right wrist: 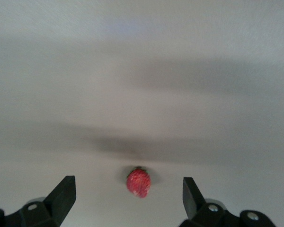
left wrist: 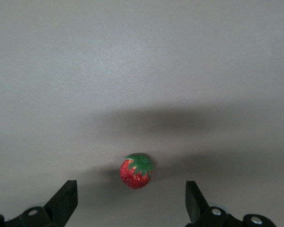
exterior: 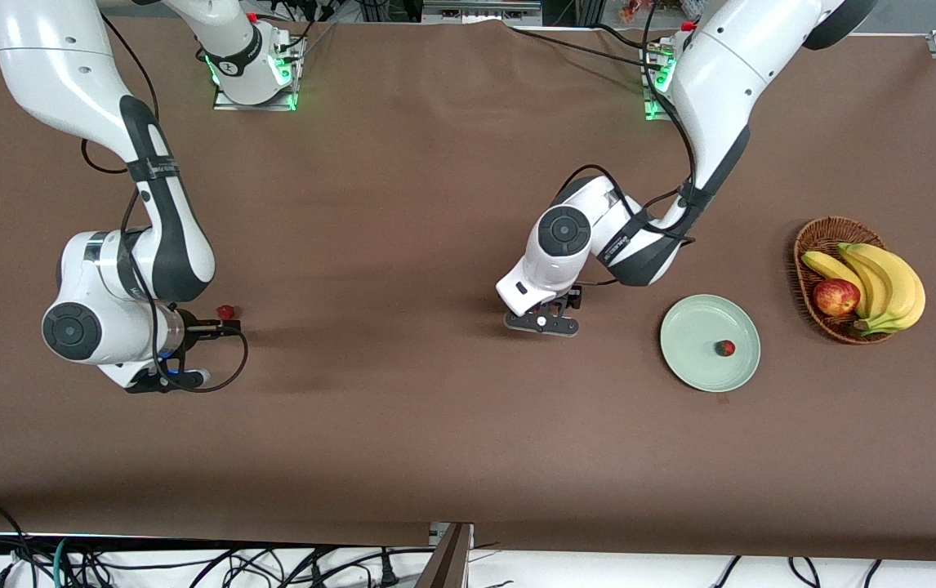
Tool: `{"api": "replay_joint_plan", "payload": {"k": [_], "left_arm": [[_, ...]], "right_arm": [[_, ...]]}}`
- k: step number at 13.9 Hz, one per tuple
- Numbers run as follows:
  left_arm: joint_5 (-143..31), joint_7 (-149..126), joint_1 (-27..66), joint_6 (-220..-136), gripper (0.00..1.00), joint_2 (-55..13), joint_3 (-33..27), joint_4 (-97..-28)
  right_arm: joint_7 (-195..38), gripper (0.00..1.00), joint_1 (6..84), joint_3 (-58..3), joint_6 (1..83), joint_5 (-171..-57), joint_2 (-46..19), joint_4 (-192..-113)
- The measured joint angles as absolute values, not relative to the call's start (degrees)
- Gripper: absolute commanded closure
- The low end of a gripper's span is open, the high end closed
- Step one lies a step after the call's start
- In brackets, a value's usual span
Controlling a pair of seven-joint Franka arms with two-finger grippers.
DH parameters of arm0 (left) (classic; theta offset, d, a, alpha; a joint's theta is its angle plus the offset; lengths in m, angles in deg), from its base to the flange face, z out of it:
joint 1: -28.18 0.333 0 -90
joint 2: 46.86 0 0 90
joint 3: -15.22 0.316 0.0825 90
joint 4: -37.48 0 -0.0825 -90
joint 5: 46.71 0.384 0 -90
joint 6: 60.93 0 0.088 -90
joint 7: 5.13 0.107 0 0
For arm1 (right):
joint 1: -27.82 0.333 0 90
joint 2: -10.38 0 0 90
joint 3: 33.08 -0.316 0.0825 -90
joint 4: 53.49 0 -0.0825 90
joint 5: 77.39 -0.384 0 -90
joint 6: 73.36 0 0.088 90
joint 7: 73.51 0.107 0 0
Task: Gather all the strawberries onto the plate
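One strawberry [exterior: 726,349] lies in the plate [exterior: 693,359]; a second [left wrist: 136,171] lies on the bench [exterior: 403,425] under the released left gripper [left wrist: 131,201], and a third [exterior: 225,312] lies beside the released right gripper [exterior: 227,328] toward the right arm's end. Step in hand appears to be the approach to pick. Next, each gripper should descend with its jaws either side of its berry, then clench.

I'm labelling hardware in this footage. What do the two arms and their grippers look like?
Both arms are glossy white with dark grey joint bands and round dark caps; black cables loop along them, and green lights glow at the bases. The left gripper and right gripper have black, wedge-shaped fingers.
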State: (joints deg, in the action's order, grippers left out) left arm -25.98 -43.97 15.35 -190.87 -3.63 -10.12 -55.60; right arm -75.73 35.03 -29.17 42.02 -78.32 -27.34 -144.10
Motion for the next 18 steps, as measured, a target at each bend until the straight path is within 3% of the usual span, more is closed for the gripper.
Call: {"api": "replay_joint_plan", "payload": {"k": [2,3,5,7,9,14,15,18], "left_arm": [[-23.9,-44.2,15.2,-191.8,0.00,-2.4,-10.1,-55.6],[-23.2,-44.2,15.1,-192.3,0.11,-1.7,-10.1,-55.6],[-22.5,-44.2,15.1,-193.1,0.63,-0.6,-10.1,-55.6],[-22.4,-44.2,15.1,-193.3,0.87,-0.3,-10.1,-55.6],[-22.4,-44.2,15.1,-193.4,0.89,-0.3,-10.0,-55.6],[-22.3,-42.7,17.1,-190.1,0.88,-2.2,-9.7,-54.2],[-22.3,-40.3,18.2,-187.5,0.88,-3.6,-9.7,-53.8],[-22.3,-29.0,21.7,-180.8,0.87,-8.3,-9.8,-53.5]], "right_arm": [[-75.7,0.00,35.2,-29.2,47.0,-78.3,-27.0,-148.7],[-75.7,0.00,35.2,-29.1,48.8,-78.3,-26.9,-150.6],[-75.7,0.00,35.2,-29.1,50.1,-78.3,-26.6,-152.6],[-75.7,0.00,35.2,-29.0,50.2,-78.3,-26.2,-153.6],[-75.7,0.01,35.2,-29.0,50.7,-78.3,-25.9,-154.7],[-75.7,0.57,35.2,-28.9,56.1,-78.3,-25.9,-158.0],[-75.7,0.63,35.2,-28.9,56.3,-78.3,-25.8,-158.1],[-75.7,0.68,35.3,-28.9,56.3,-78.3,-25.6,-158.1]]}}
